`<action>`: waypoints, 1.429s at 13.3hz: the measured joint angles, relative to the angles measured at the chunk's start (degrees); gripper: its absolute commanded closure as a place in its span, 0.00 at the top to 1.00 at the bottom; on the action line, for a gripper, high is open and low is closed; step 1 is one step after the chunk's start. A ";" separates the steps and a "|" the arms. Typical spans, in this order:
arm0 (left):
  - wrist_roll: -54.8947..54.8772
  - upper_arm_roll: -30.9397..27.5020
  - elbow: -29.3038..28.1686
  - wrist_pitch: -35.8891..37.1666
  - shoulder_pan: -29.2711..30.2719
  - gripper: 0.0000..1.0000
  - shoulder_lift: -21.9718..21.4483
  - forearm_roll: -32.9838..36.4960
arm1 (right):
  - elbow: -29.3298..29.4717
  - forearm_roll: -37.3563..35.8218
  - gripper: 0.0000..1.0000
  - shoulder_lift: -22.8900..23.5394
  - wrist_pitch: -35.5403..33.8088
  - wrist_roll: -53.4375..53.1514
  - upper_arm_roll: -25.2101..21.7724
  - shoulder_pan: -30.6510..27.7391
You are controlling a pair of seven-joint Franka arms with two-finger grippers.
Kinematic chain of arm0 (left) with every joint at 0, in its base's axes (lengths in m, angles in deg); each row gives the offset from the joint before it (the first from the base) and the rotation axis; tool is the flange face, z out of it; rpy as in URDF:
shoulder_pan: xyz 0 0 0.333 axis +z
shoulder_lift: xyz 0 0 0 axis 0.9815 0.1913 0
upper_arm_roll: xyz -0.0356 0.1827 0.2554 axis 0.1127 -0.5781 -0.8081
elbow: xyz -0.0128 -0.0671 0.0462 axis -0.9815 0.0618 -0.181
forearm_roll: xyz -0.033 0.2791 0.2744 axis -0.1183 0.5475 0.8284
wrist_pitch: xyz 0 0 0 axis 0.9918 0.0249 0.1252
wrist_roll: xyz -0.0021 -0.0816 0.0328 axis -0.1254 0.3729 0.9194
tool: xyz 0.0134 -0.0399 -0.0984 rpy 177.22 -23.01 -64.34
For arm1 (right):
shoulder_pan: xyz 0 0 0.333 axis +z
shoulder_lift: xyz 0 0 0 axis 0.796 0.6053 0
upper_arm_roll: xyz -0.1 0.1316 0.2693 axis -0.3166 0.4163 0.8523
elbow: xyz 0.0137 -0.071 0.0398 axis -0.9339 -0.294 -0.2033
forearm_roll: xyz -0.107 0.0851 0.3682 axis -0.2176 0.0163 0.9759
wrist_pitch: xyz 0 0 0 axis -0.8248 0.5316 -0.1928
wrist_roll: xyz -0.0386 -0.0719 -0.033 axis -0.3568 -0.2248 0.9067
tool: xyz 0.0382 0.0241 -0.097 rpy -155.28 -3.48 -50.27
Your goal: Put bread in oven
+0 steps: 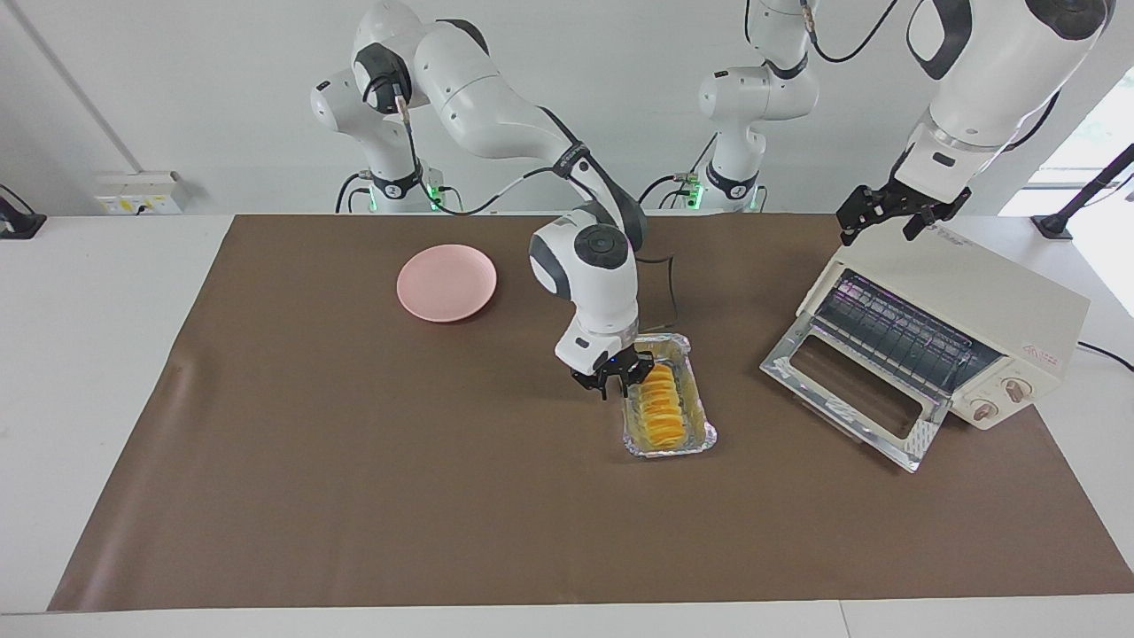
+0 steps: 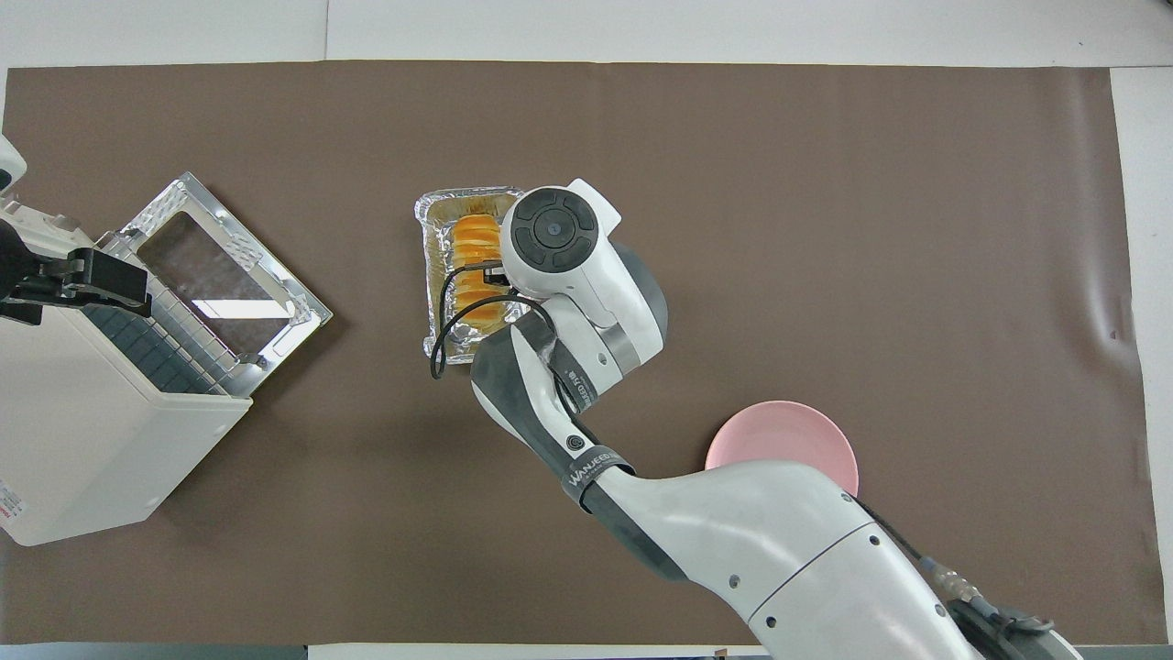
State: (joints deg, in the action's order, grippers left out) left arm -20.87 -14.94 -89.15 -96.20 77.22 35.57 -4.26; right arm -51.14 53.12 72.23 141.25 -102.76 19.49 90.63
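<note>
Two arms of mine over one brown-covered counter (image 1: 354,496), and plenty going on. Biggest thing out there: the oven (image 1: 992,310), cream-white, at the right of the facing view, angled, its door (image 1: 850,394) dropped flat open and the wire rack showing inside. My left pincer (image 1: 895,217) hangs over the oven's top at the upper right of that view; its fingers are spread wide. Next down in size, the pink plate (image 1: 446,283), upper left of centre, well apart from everything else. Then the foil tray (image 1: 700,434), just below centre, crinkled and silver. Smallest of all, the bread (image 1: 660,412), golden and ridged, lying lengthwise in that tray. My right pincer (image 1: 620,381) is down at the tray's upper end, right at the loaf's end, fingers narrowly parted beside it.
</note>
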 measured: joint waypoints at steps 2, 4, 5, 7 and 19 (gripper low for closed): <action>0.00 -0.01 0.01 0.27 0.00 1.00 -0.10 0.00 | 1.09 -0.92 1.00 -2.55 -5.33 0.02 -0.44 -0.96; 0.17 0.20 0.16 0.26 -0.06 1.00 -0.43 0.00 | 1.18 -1.24 1.00 -7.13 -11.19 1.15 -0.81 -3.49; 0.53 0.56 0.52 0.26 -0.27 1.00 -0.50 -0.09 | 0.74 -1.32 1.00 -9.99 -13.63 2.78 -0.93 -5.71; 1.69 1.53 1.15 0.27 -1.74 1.00 -0.40 -2.18 | -3.09 -1.41 1.00 -16.82 -16.94 9.58 -1.09 -11.88; 26.42 2.10 15.03 -20.81 -23.28 1.00 32.56 -5.76 | -28.44 -4.68 1.00 -48.30 -29.37 33.20 -0.46 -35.22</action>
State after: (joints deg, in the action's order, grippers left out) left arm 5.55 -12.83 -74.12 -117.02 53.95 68.14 -10.02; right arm -79.58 48.44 23.93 111.88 -69.56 19.02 55.40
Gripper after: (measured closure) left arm 0.000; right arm 0.000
